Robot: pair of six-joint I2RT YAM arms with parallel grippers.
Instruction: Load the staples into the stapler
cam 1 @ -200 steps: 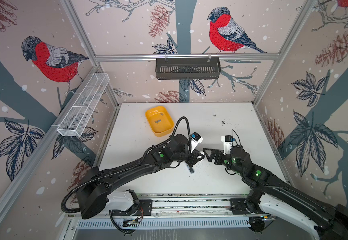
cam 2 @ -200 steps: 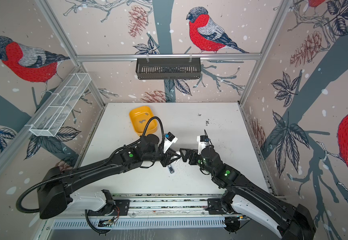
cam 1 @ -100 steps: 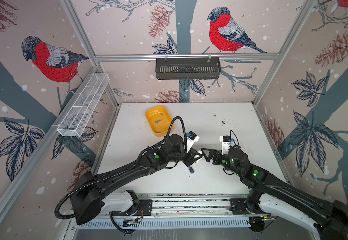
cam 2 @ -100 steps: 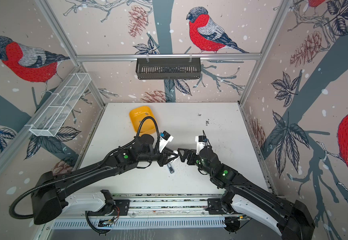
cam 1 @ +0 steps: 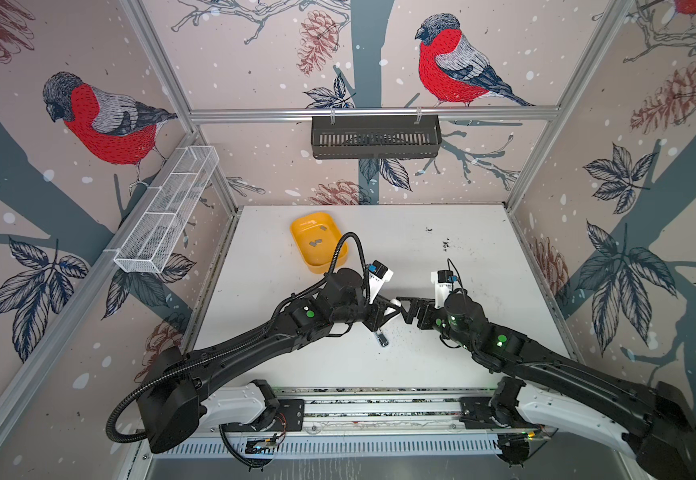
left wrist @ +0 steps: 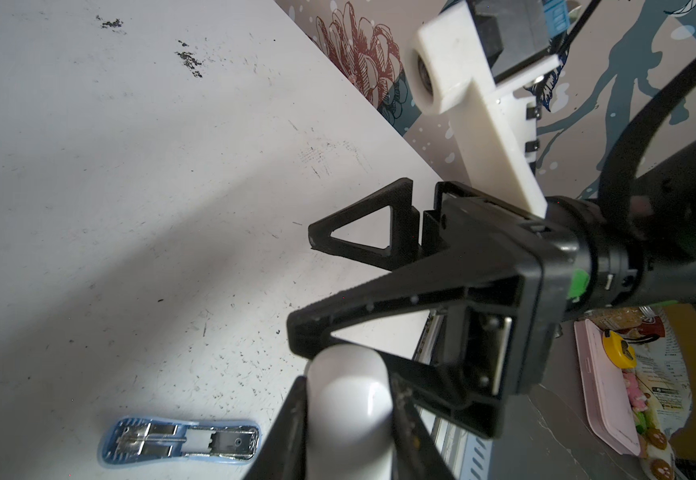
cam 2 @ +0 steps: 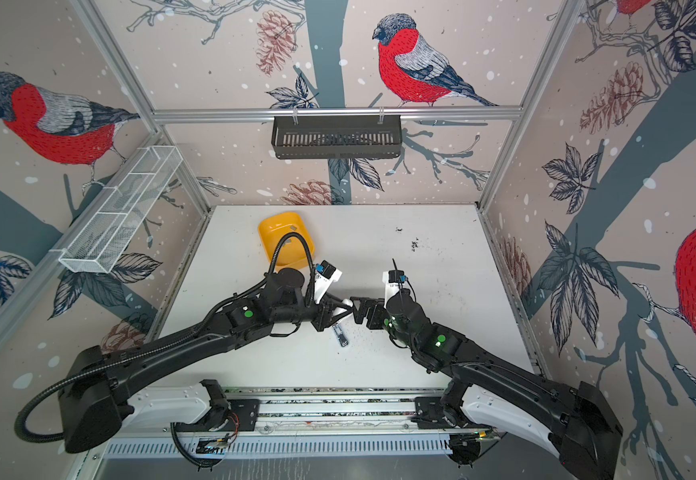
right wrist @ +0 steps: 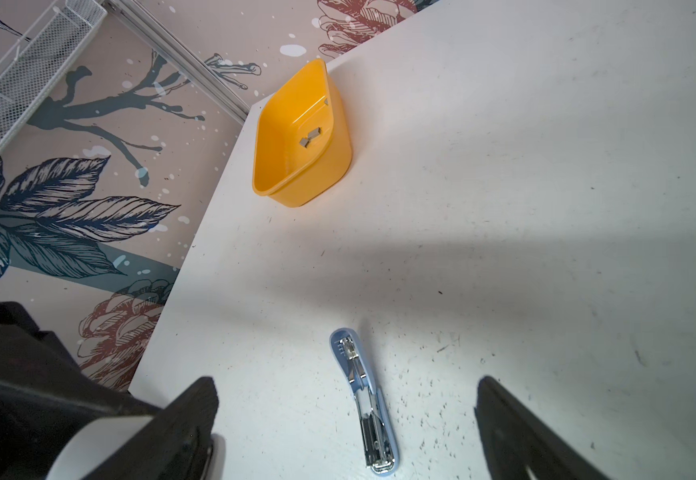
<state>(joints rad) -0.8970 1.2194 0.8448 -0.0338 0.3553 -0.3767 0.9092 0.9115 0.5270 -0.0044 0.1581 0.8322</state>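
Staples [cam 1: 317, 243] in yellow bin [cam 1: 312, 262]; left gripper [left wrist: 348, 384], clamping white piece [left wrist: 350, 415], close to right gripper

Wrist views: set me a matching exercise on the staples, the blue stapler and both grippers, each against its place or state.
1. staples
2. blue stapler
3. left gripper
4. right gripper

A. open wide
B. in the yellow bin
C. shut on a white rounded object
D. lying opened on the table

Pairs: 1-B; 2-D; 3-C; 4-A
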